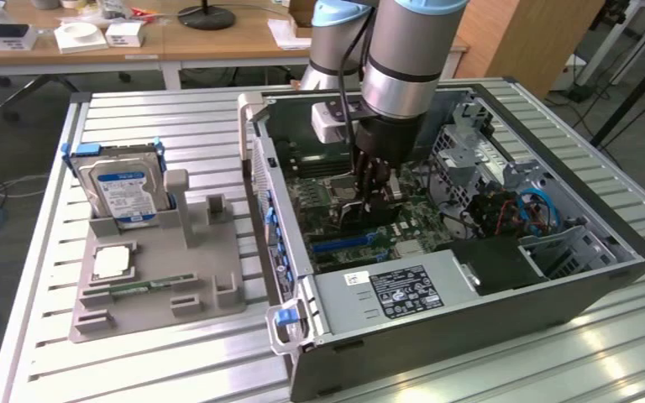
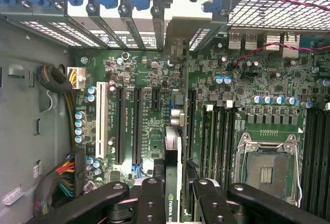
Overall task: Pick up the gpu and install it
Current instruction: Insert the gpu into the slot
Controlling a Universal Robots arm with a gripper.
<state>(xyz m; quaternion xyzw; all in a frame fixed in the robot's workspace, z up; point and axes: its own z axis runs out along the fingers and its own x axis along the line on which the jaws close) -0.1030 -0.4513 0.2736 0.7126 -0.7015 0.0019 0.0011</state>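
Wrist view looks straight along my fingers (image 2: 152,198), and they are clamped on the gpu (image 2: 172,146), one black pad on each flat face. From here the card is a thin dark blade seen edge-on, with a pale strip along one side of that edge and a small green logo patch between my pads. It hangs inside the open computer case (image 1: 469,336), over the green motherboard (image 2: 154,105). It is lined up the same way as the long black expansion slots (image 2: 119,126) and lies between them and the bare CPU socket (image 2: 268,167).

In the exterior view my gripper (image 1: 373,201) reaches down into the middle of the case, and my own wrist and finger links cover most of the card, which is just a dark shape under them. I cannot tell whether its lower edge touches a slot or stands clear of the board. Its flat faces are hidden, and in the wrist view the end nearest me is cut off at the frame's edge. Outside the case, toward the exterior view's left, a blue-labelled hard drive (image 1: 121,189) stands in a grey holder (image 1: 154,285).
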